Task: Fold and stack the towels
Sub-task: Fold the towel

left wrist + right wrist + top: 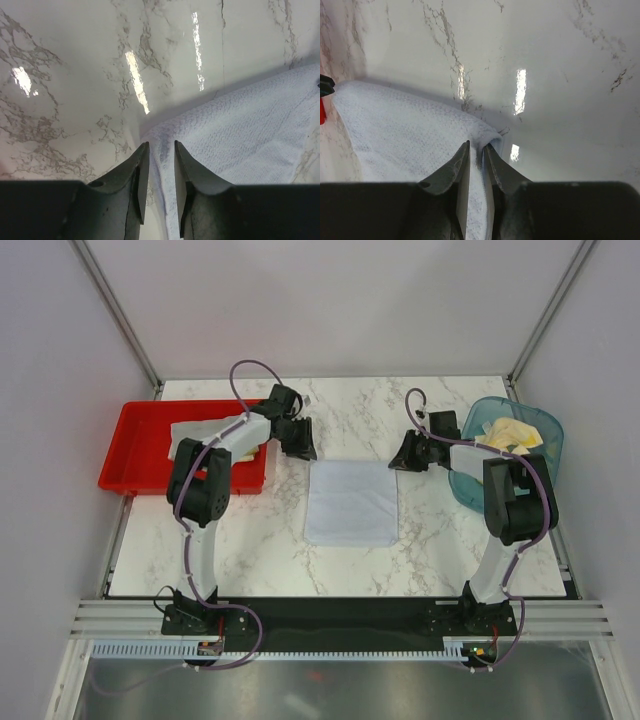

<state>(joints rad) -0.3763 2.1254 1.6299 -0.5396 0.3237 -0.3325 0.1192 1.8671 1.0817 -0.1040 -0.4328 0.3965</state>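
A pale white towel [350,502] lies flat on the marble table between the two arms. My left gripper [303,448] is at its far left corner. In the left wrist view the jaws [161,144] stand apart over the edge of the towel [240,130], with bare table showing in part of the gap. My right gripper [403,458] is at the far right corner. Seen from the right wrist, its jaws [477,144] are close together with the corner of the towel [405,135] puckered between them. Pale yellow towels [510,432] fill the basket. A folded towel [200,430] lies in the tray.
A red tray [140,455] sits at the left of the table, partly under the left arm. The translucent teal basket [470,490] is at the right, behind the right arm. White walls enclose the table on three sides.
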